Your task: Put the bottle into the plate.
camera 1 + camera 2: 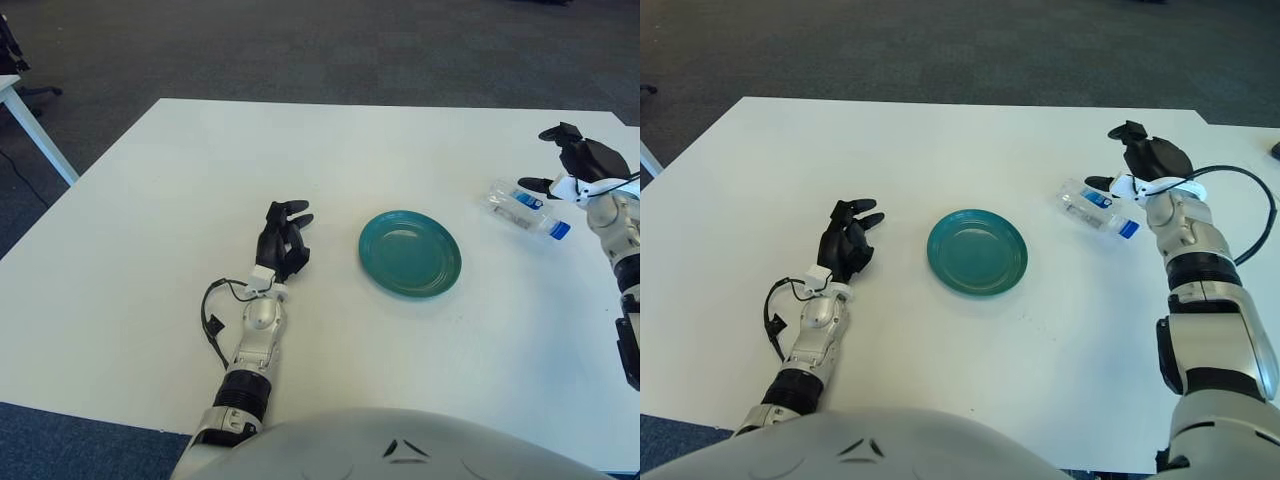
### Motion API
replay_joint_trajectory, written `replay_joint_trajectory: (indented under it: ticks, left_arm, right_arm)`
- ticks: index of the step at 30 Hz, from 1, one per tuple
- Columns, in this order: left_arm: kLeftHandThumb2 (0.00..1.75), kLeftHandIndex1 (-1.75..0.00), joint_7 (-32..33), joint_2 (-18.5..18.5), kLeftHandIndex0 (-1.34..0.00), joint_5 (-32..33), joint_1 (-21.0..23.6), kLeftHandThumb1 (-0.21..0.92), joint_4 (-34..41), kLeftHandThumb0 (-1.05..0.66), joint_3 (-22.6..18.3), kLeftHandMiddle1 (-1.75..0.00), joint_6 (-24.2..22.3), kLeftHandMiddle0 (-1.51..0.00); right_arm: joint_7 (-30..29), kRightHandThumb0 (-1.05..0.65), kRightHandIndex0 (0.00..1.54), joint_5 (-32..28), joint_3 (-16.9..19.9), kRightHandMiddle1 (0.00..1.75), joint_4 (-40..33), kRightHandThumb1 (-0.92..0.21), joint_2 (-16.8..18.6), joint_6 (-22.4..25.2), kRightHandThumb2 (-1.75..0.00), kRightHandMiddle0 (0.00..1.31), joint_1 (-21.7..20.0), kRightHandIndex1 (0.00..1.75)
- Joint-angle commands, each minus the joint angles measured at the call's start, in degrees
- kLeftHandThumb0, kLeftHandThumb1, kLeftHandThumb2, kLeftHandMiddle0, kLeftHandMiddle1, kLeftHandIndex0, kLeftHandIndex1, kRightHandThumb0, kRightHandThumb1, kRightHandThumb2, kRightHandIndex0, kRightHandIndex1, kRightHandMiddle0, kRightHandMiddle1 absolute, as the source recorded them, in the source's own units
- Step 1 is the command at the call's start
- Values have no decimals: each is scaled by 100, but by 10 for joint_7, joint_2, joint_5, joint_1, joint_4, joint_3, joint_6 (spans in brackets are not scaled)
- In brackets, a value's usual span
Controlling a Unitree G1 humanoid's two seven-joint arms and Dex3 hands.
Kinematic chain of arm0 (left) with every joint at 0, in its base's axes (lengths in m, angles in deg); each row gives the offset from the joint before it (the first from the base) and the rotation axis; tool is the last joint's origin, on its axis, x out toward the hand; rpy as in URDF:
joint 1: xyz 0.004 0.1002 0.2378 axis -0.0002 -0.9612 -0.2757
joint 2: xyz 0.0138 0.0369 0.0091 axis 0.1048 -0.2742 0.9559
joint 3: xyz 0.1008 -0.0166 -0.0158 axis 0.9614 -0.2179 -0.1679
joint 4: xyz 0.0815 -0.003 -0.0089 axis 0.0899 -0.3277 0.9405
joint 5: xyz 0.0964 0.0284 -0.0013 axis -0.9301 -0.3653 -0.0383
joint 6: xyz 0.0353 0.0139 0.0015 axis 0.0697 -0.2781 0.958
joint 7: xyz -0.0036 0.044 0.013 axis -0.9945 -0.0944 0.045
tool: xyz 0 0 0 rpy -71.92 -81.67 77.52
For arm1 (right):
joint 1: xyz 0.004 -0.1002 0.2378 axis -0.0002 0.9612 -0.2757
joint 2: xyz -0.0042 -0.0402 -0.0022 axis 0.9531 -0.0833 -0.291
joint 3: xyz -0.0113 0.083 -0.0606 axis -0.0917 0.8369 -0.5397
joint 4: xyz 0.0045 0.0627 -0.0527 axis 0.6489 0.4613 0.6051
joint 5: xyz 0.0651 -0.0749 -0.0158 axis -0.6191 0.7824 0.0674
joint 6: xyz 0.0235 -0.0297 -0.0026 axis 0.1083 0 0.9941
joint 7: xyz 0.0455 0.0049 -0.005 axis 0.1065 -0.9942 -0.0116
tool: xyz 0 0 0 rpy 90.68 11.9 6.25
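Fingers of the right hand spread wide, black, one pointing up-left and one low toward the bottle, nothing pinched between them. Right hand sits at the far right side of the white rectangular table, just beside the clear plastic water bottle with a blue cap and blue label. Whether the low finger actually touches the bottle: cannot tell. Bottle lies on its side on the tabletop, cap end pointing right and toward the robot, body angled up-left. Bottle is right of the round teal plastic plate, apart from it, not in it. Plate lies flat near the table's middle, nothing on it. Left hand shows left of the plate, palm facing the plate over the table, black fingers loosely extended, slightly apart, holding nothing. Left forearm runs back toward the robot's body, a black cable looping beside the wrist. Dark grey carpet floor beyond the table.
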Motion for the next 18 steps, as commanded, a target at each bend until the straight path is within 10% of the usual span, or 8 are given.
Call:
replay_joint_trajectory:
  ticks: [1, 18]
  left_arm:
    - [90, -115, -15, -11, -29, 9, -66, 92, -39, -62, 3, -78, -1, -48]
    - [91, -115, -15, -10, -29, -6, -85, 92, -12, -62, 6, -80, 0, -49]
  right_arm:
    - [0, -73, 25, -13, -9, 75, 25, -92, -8, -9, -39, 0, -19, 28]
    - [38, -85, 24, -47, -19, 69, -16, -92, -12, -12, -46, 0, 22, 23]
